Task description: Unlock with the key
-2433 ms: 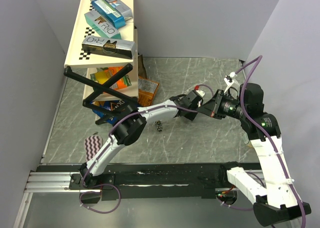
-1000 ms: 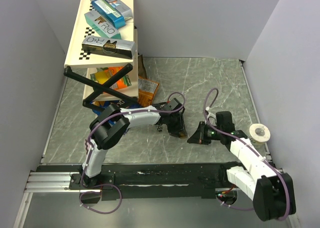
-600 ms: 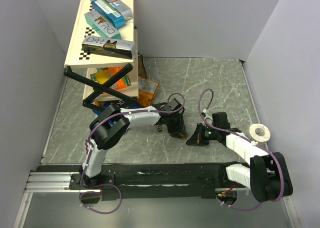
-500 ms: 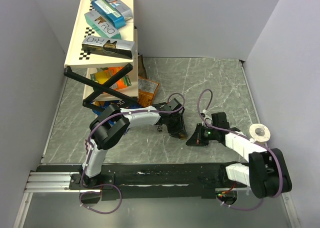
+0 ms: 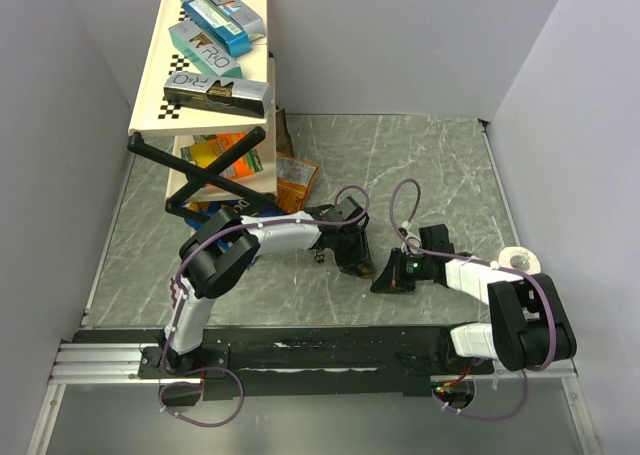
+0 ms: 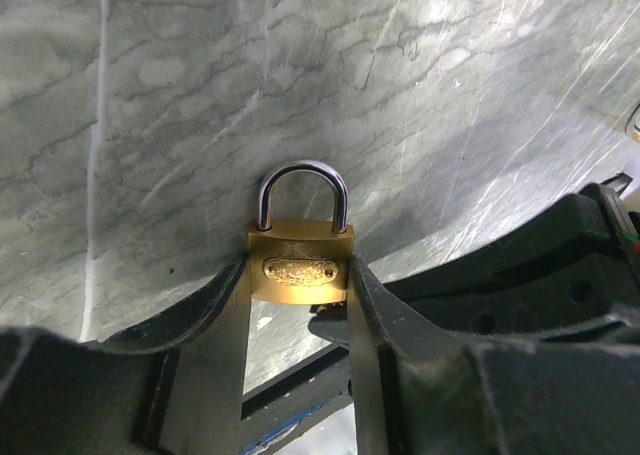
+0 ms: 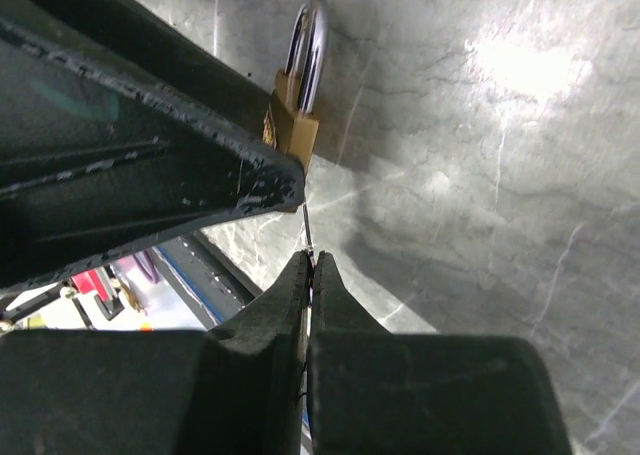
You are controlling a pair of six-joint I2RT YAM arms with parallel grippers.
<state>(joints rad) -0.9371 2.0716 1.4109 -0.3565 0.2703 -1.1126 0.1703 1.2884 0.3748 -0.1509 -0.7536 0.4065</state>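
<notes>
Being clamped in the left gripper (image 6: pixel 298 275) toward the desk's (image 6: pixel 150 95) front edge is a brass padlock (image 6: pixel 300 245); the key (image 7: pixel 306 225) is being pinched by the right gripper (image 7: pixel 311 263).

Between the matt, grainy black plastic fingers (image 6: pixel 215 325) of the left gripper (image 6: pixel 299 277), the padlock (image 6: pixel 300 265) is gleaming polished brass under a mirror-bright silvery metal shackle (image 6: pixel 303 175). Beyond the fingertips, the tabletop (image 6: pixel 150 75) is shining like smooth grey marble.

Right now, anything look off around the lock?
Nothing stands out. The small brass padlock with silver shackle sits square in the left gripper, shackle shut. The right gripper is shut on a thin metal sliver aimed at the padlock's base.
</notes>
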